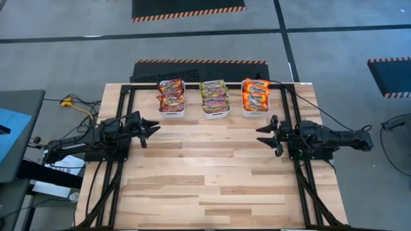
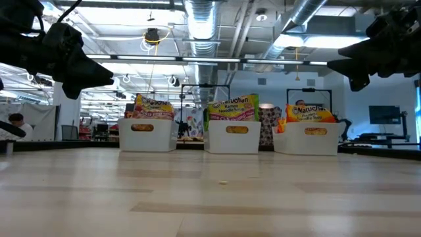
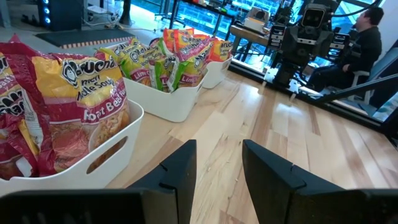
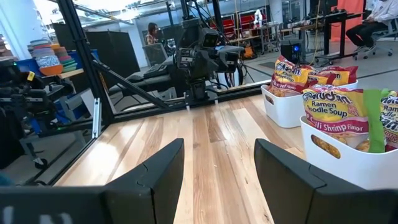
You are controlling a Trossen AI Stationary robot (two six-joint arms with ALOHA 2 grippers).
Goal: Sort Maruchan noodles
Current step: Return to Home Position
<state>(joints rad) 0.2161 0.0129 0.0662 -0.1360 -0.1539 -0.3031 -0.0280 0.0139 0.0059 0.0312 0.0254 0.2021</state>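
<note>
Three white bins stand in a row at the table's far edge, each holding Maruchan noodles packets on end. The left bin (image 1: 172, 106) holds red-edged packets (image 3: 68, 118), the middle bin (image 1: 216, 109) green-edged ones (image 2: 232, 108), the right bin (image 1: 255, 106) orange-edged ones (image 2: 306, 113). My left gripper (image 1: 154, 128) hovers at the table's left side, open with nothing between its fingers. My right gripper (image 1: 262, 135) hovers at the right side, also open with nothing between its fingers. Both point level toward the table's middle.
Bare wooden tabletop (image 1: 212, 173) stretches between the two grippers and toward the near edge. A black frame rail (image 1: 122, 115) runs along each side. Beyond the table, people sit at desks (image 3: 367, 43) in the room.
</note>
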